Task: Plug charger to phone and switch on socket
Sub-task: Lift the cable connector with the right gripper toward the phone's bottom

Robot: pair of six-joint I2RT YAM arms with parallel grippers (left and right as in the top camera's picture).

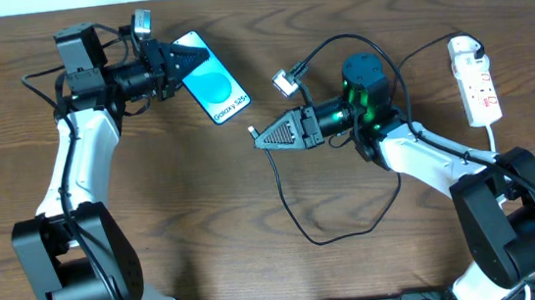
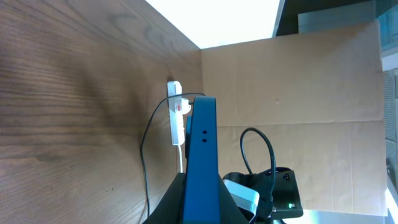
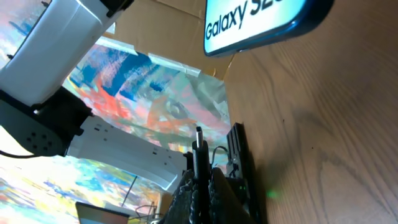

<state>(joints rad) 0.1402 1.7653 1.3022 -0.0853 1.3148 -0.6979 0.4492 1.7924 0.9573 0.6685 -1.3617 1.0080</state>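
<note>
I am on the first step: getting the charger point(image 1: 330, 240) into the phone point(image 1: 214, 84).

My left gripper point(image 1: 175, 62) is clamped on one short end of the phone. The other short end, the one with the black words, points at my right arm. I cannot tell if that end rests on the table point(image 1: 184, 207) or hangs just over it.

My right gripper point(image 1: 261, 136) is squeezed on the black tip point(image 3: 198, 138) of the charger. The tip sticks out in front of the fingers and points at the phone. It is near the phone's end but not touching it.

Next I think I must line the tip up with the little hole in that end and push it straight in. My left gripper has to keep the phone steady while I push. If the tip is a bit crooked, it may slide off the edge.

Nothing lies between the tip and the phone. The black cable makes a big loop on the table by my right arm and could tug as I move.

The socket point(image 1: 478, 85) lies far off on my right side, with the white plug point(image 1: 463, 49) in its top end. Its switch is not yet pressed, by my guess; that comes after.
</note>
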